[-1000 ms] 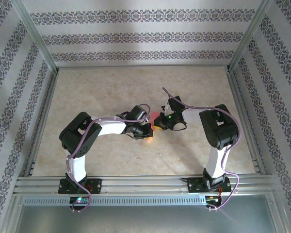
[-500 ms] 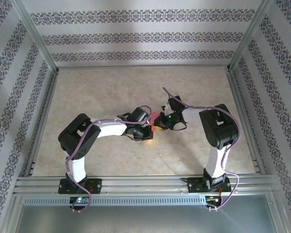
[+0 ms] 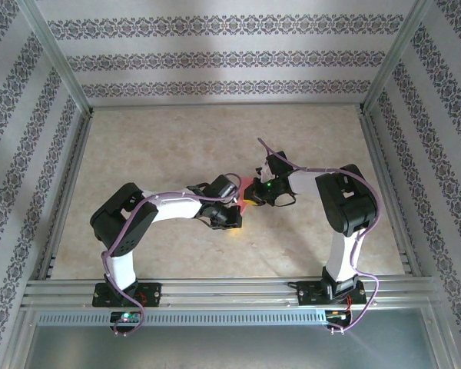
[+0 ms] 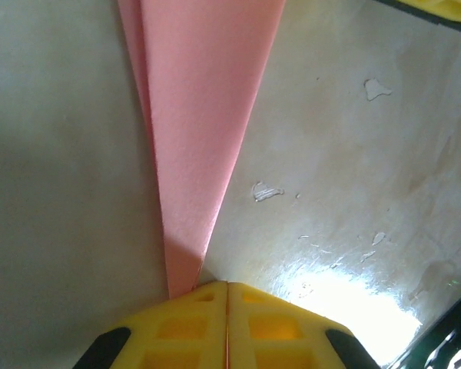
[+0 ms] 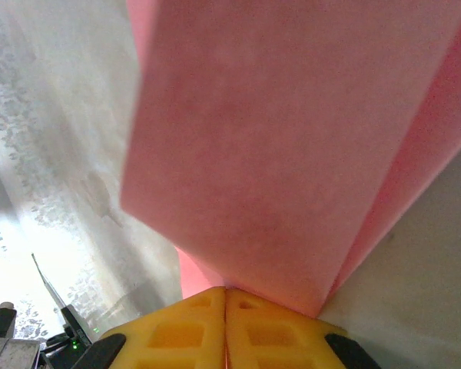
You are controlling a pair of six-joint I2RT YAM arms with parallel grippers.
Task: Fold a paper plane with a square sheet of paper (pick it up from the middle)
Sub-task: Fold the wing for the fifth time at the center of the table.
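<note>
Top view: even diffuse light, sharp, only faint shadows on the table [image 3: 177, 138]. Left wrist: blown-out glare patch near right, heavy shadow down the left. Right wrist: pink paper [image 5: 292, 154] too close, soft focus; washed-out brightness near left.

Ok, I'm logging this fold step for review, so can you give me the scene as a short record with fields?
object: pink-red paper, folded in layers, tapering to a narrow tip
left end effector: shut beside the paper's narrow tip
right end effector: shut on the wider, layered part
arms: meeting near mid-table, end effectors close together
surface: beige table
lifted or resting: cannot tell
</note>
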